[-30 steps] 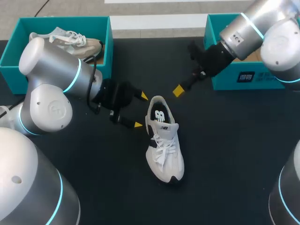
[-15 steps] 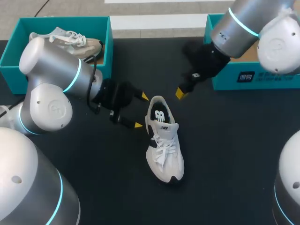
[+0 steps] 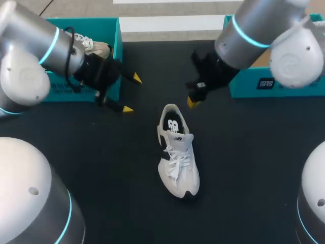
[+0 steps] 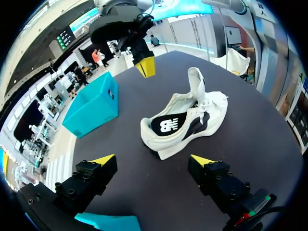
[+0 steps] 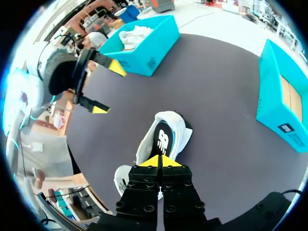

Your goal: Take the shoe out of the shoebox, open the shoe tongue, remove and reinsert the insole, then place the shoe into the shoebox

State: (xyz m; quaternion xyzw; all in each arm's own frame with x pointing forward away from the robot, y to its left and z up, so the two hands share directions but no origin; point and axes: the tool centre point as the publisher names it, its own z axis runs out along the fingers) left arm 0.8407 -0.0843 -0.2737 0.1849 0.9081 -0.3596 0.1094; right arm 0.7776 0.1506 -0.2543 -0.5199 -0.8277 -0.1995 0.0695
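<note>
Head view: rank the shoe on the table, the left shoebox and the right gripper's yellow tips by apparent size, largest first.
1. left shoebox, though the left arm covers part of it
2. shoe
3. right gripper yellow tips, clearly smallest

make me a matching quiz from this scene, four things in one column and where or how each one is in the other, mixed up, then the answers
Things
1. white shoe
2. left gripper
3. right gripper
4. left shoebox

States
A. fingers shut together, empty, near the shoe's heel
B. holds another shoe
C. out on the table, not held
D. fingers wide apart, empty, beside the teal box

Pairs: 1-C, 2-D, 3-A, 4-B
</note>
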